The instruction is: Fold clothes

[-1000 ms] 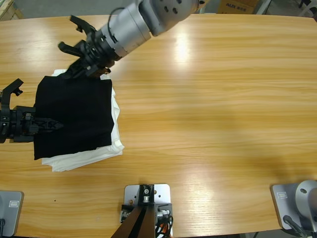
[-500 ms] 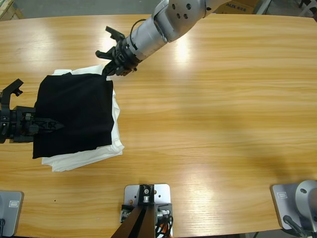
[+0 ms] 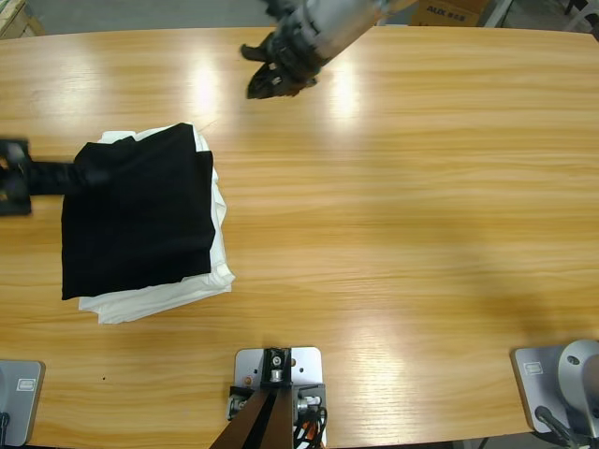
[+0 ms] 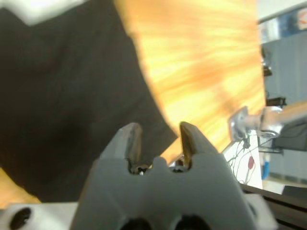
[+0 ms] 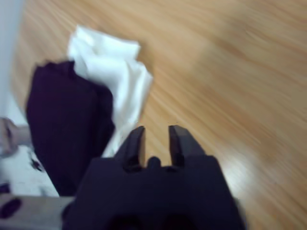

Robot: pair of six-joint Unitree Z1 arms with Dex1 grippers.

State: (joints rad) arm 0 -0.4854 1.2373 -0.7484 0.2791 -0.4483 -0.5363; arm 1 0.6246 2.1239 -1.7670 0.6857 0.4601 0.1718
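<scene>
The black shirt (image 3: 136, 220) lies folded into a rectangle at the table's left, on top of a folded white cloth (image 3: 159, 297). Only plain black fabric shows; collar, buttons and lettering are hidden. My left gripper (image 3: 89, 175) comes in from the left edge and hovers at the shirt's upper left part. In the left wrist view the left gripper (image 4: 159, 136) is open by a narrow gap over the shirt (image 4: 72, 86), holding nothing. My right gripper (image 3: 257, 86) hangs clear of the shirt near the table's far edge. The right gripper (image 5: 156, 136) is slightly open and empty, looking back at the shirt (image 5: 62, 124).
The white cloth (image 5: 115, 72) sticks out beyond the shirt's far corner, along its right side and near edge. Bare wooden table (image 3: 402, 234) stretches across the middle and right. A cardboard box (image 3: 454, 11) stands beyond the far edge.
The right gripper has drawn back from the shirt's far right corner, up and rightward to the table's far edge. The left gripper slid from the shirt's left middle to its upper left.
</scene>
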